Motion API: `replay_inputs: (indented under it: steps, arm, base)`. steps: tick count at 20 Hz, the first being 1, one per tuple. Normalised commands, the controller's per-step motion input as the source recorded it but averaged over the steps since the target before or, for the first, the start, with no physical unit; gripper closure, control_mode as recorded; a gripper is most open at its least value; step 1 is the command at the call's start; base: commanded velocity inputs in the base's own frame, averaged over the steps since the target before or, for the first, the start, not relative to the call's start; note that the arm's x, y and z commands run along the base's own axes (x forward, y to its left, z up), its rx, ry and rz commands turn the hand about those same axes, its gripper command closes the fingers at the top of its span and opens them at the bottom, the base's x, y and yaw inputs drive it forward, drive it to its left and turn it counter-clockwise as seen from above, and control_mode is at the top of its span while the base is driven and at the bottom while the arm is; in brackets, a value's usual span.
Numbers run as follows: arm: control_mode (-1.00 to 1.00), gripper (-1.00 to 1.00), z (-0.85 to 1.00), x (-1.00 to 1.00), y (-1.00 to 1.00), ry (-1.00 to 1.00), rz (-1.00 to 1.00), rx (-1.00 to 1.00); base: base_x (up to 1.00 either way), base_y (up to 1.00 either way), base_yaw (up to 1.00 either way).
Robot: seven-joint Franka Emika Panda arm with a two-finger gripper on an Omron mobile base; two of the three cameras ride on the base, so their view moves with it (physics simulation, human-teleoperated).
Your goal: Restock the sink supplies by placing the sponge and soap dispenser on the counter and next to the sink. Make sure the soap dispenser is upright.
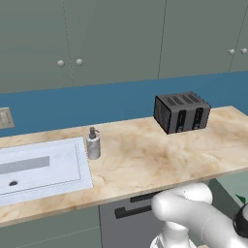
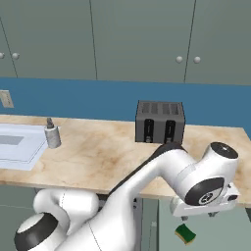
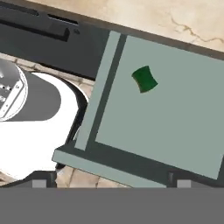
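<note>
The gripper hangs low off the front edge of the desk, over an open drawer. In the hand view its two tips sit wide apart at the bottom edge with nothing between them, so it is released and carrying nothing.

Below it the sponge lies flat on the drawer floor, green face up, alone and away from the walls. In the right base view the sponge shows just under and a little left of the hand.

The step in hand looks like the sponge pickup. To do it well:
- Centre the hand over the sponge first; in the hand view it sits well toward the top, so the hand is not yet above it.
- Turn the wrist so the jaws close across the sponge's short sides.
- Descend straight, keeping the fingers off the drawer walls and front.
- Close gently; a sponge likely squashes, so grip low on it.
- Lift clear of the drawer and desk edge before swinging toward the sink.

The soap bottle already stands upright on the desk, right beside the sink rim, so that half seems done. The toaster sits well to the other side, away from the path.
</note>
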Motion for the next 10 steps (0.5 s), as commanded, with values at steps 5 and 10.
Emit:
replay_inputs:
  steps: [5, 10]
  arm:
    - [-1.00, -1.00, -0.77, 0.26, 0.00, 0.13, 0.14, -0.01]
    - [-1.00, -1.00, -0.80, 0.30, 0.10, 0.00, 0.07, -0.02]
  base:
    - [0.00, 0.00, 0.00]
    - [0.00, 0.00, 0.00]
